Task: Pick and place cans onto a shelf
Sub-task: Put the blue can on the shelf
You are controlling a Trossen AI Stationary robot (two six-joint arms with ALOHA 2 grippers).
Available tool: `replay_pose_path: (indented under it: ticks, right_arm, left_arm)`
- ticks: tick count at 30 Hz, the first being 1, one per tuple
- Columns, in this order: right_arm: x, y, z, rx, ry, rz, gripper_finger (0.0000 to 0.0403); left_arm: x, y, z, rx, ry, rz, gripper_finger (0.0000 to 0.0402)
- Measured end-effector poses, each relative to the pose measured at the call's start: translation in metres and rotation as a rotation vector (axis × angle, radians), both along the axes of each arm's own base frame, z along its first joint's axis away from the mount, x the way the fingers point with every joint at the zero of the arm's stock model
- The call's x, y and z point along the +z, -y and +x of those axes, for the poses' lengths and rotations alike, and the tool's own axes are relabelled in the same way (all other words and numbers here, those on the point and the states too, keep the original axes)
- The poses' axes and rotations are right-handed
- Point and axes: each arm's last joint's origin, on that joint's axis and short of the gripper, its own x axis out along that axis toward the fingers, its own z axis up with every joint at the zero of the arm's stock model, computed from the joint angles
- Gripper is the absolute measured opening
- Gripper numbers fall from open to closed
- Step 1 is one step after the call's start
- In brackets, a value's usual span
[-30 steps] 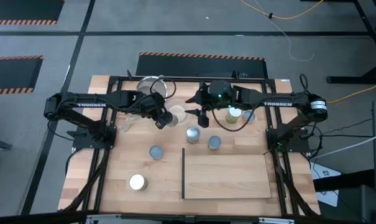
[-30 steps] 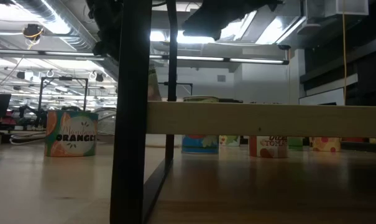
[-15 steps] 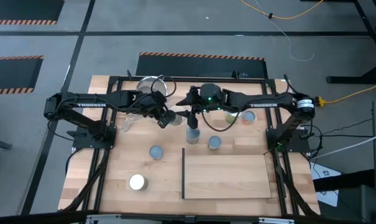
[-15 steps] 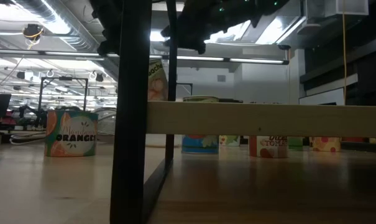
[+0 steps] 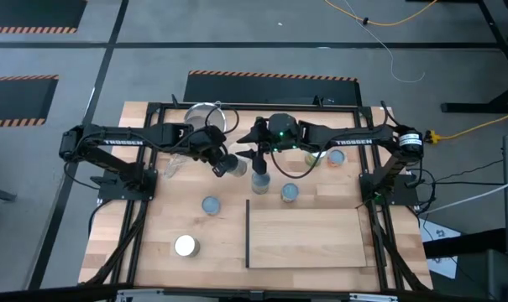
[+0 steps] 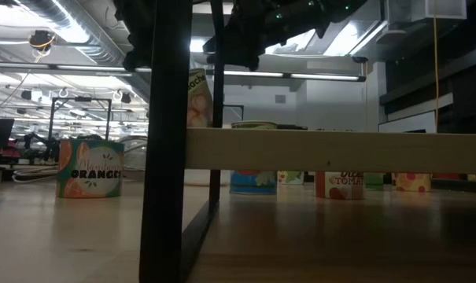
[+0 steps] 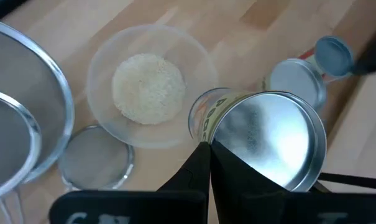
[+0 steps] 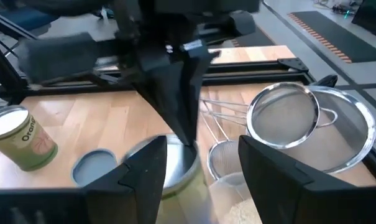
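Gripping a tilted can [image 7: 262, 140] by its rim, left fingers [image 7: 207, 163] closed.

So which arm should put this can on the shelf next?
Probably the right. The left gripper pinches the can by its rim only, while the open right gripper is near it, and the shelf lies nearer the right arm.

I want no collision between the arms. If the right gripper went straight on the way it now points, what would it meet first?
Probably the can lying beyond the right gripper's open fingers, which the left gripper holds clamped by its rim. Depth is hard to judge, but the left gripper's fingers sit just behind that can.
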Motion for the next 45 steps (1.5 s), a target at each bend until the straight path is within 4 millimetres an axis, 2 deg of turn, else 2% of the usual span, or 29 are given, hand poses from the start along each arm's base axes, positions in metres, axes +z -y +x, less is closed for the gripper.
replay_pose_path:
  ticks: [8,19,24,32,45]
  right_arm:
    - [-0.007,-0.001,-0.003,0.016,-0.073,0.016,0.0204]
    - [-0.009,-0.001,-0.004,0.016,-0.100,0.020,0.0204]
    - [-0.009,-0.001,-0.005,0.017,-0.102,0.018,0.0204]
    - [-0.009,-0.001,-0.005,0.017,-0.110,0.019,0.0204]
    - [-0.009,-0.001,-0.005,0.021,-0.110,0.011,0.0204]
  left_arm:
    - [-0.008,0.015,0.007,-0.020,-0.027,-0.043,0.0000]
    - [-0.050,0.021,0.035,-0.053,-0.177,-0.078,0.0000]
    - [-0.060,0.020,0.039,-0.052,-0.214,-0.082,0.0000]
    - [-0.061,0.020,0.040,-0.051,-0.216,-0.079,0.0006]
    - [-0.059,0.019,0.042,-0.055,-0.183,-0.064,0.0074]
